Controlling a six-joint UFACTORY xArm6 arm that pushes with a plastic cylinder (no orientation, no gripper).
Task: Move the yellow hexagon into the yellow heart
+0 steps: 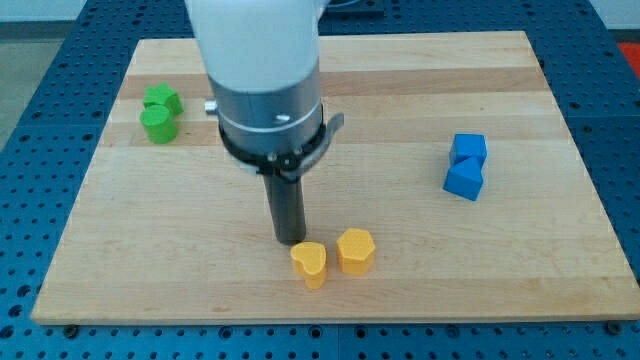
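Observation:
The yellow hexagon [356,250] sits near the board's bottom edge, just right of the yellow heart [310,263]; a narrow gap shows between them. My tip [290,239] is on the board just above and slightly left of the yellow heart, close to its top edge. The tip is left of the hexagon. The arm's white and grey body rises above the rod and hides part of the board's top middle.
Two green blocks [159,112] sit touching at the upper left. Two blue blocks [466,165] sit touching at the right. The wooden board [540,270] lies on a blue perforated table.

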